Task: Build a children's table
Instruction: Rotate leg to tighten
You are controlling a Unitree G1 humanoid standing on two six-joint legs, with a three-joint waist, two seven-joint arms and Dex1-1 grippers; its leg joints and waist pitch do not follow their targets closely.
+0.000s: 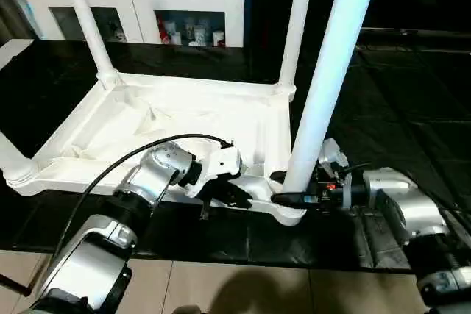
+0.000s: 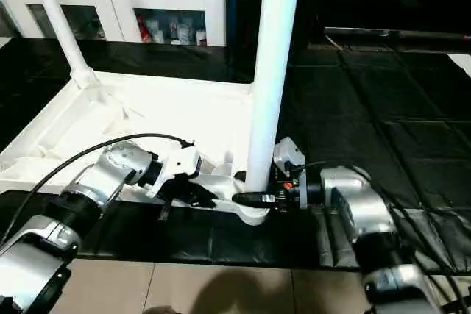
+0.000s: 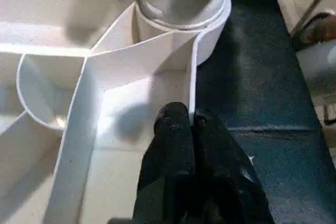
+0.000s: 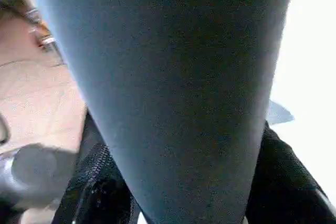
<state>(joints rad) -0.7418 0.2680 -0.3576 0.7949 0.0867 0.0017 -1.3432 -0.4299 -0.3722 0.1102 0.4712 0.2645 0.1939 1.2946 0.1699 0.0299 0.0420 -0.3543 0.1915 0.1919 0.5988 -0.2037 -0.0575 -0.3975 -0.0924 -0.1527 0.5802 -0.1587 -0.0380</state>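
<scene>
Two grippers | left gripper [image 3: 191,129] pinched shut on tabletop rim [image 3: 192,85] | right gripper [image 1: 291,187] clamps leg [image 1: 324,93] base | plastic likely light, stiff, slippery

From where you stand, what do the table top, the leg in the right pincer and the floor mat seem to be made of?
Table top: looks like moulded white plastic, slightly glossy; thin ribs and rounded corner sockets show on its underside.
Leg: apparently the same smooth white plastic, a round tapered tube with soft highlights.
Floor mat: probably a thin black plastic or cloth sheet, matte to slightly shiny; creases divide it into squares. I cannot tell which.
</scene>
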